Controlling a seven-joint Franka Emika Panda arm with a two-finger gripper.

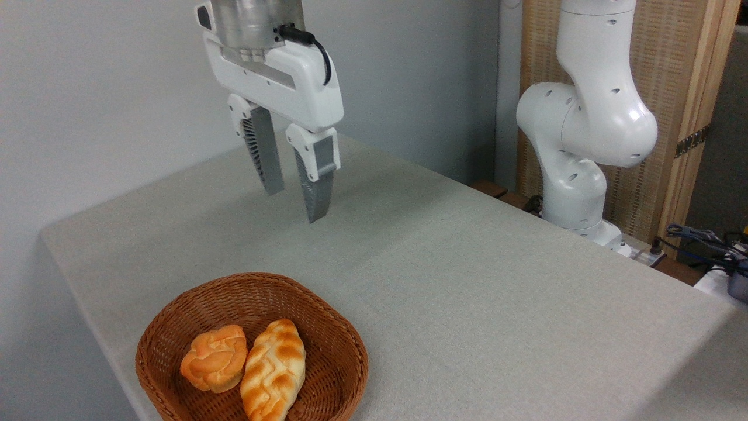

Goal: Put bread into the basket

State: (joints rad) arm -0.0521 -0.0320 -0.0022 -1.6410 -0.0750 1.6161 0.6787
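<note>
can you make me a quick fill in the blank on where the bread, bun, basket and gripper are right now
1. The braided bread lies inside the ____.
2. In the basket, the round bun sits to the ____ of the bread.
3. The gripper hangs above the table with its fingers ____ and nothing between them.

Missing words: basket; left; open

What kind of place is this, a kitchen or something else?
Probably a robot lab, not a kitchen. A white robot arm stands beside a cloth-covered table, loose cables lie at the right, and the walls are bare. Only a basket with bread suggests food.
</note>
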